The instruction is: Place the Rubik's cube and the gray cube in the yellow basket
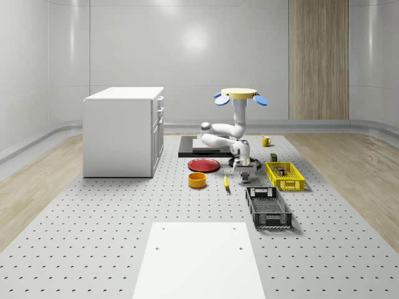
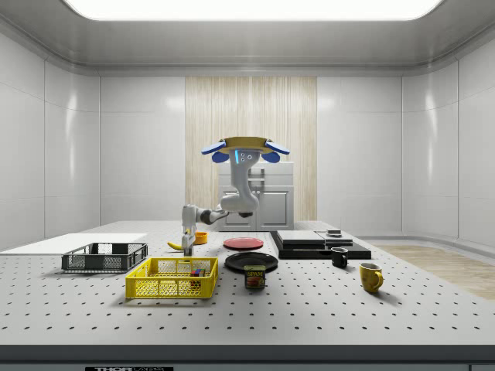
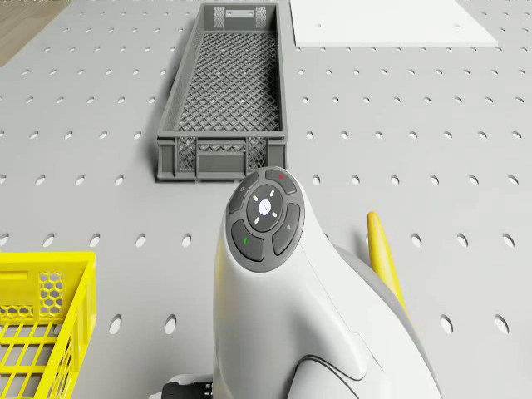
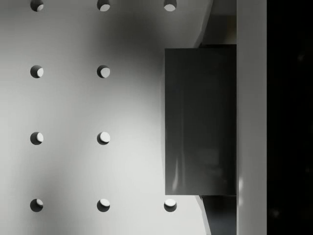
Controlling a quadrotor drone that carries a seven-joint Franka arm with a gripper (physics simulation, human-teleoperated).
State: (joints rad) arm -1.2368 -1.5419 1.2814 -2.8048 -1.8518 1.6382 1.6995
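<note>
The drone (image 1: 240, 94) hovers above the perforated table (image 1: 93, 237); whether the gripper (image 1: 243, 167) holds the gray cube (image 4: 200, 120) cannot be told. The cube appears rigid and smooth; opposite flat faces suit grasping.

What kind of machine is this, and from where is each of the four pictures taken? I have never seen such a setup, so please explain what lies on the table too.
It is a simulated flying drone that carries a white robot arm ending in a gripper. One camera looks down on the whole scene, one stands at the side, one sits on the drone, and one on the wrist.

The drone hovers over the perforated table, with the gripper low between the yellow basket and the banana. The wrist view shows a gray cube right at the gripper; whether it is gripped is unclear.

Also on the table: a dark gray crate, a red plate, an orange bowl, a white cabinet and a yellow mug.
</note>
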